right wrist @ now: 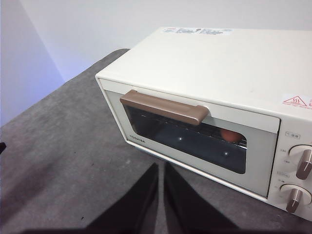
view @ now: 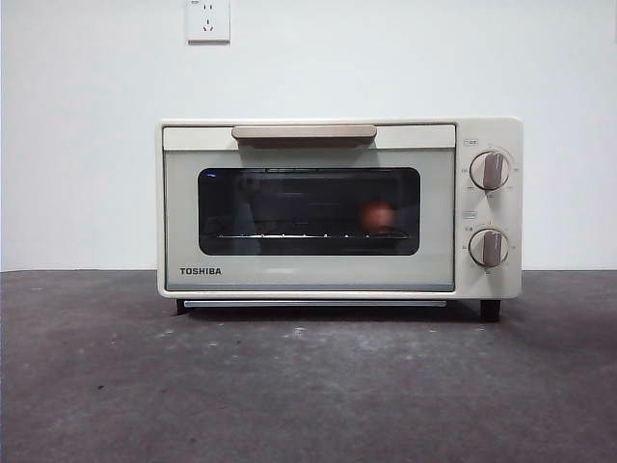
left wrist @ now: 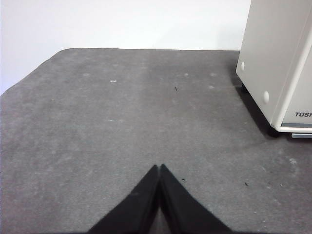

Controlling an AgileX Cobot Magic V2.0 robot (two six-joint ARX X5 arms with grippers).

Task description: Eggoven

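- Reddish-brown egg (view: 378, 216) sits on the wire rack inside the toaster oven (view: 308, 280), seen through the dark glass with the door shut.
- Left gripper (left wrist: 160, 168) is clenched on nothing, over bare table (left wrist: 122, 122) beside the oven.
- Right gripper (right wrist: 161, 168) is likewise pinched shut and empty, before the beige handle (right wrist: 163, 107).
- Risk (my guess): a jolt to the oven could roll the egg off the rack.
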